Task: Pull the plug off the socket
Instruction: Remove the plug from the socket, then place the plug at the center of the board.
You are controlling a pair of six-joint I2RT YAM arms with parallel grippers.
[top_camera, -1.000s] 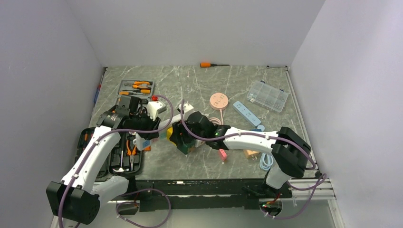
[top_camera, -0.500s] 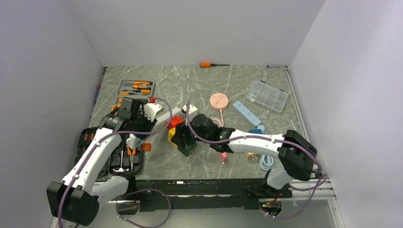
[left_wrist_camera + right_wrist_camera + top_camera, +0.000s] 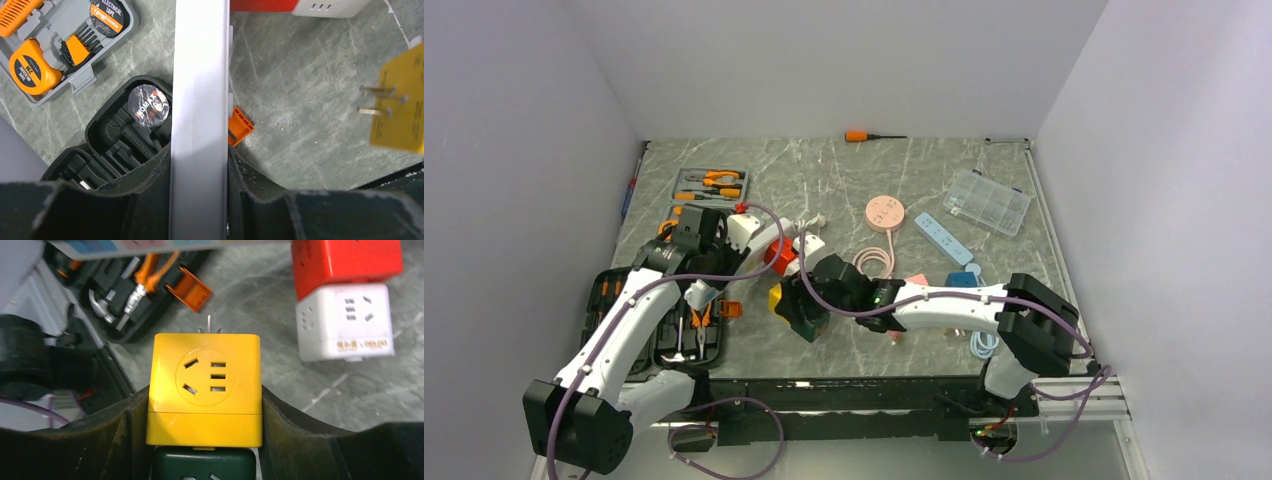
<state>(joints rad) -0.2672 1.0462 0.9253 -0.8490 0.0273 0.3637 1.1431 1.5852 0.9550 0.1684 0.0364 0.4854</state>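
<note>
Plug clear of the socket, one arm on each.
The left gripper (image 3: 199,172) is clamped across the white socket (image 3: 200,90), near the table's (image 3: 924,170) left edge beside the tool case (image 3: 115,135). The right gripper (image 3: 204,415) grips the yellow plug (image 3: 204,372) nearer the front edge, with a green cube (image 3: 204,465) behind it. The plug's prongs (image 3: 380,97) are bare. A red cube (image 3: 345,262) and a white cube (image 3: 345,322) touch by the socket's far end.
</note>
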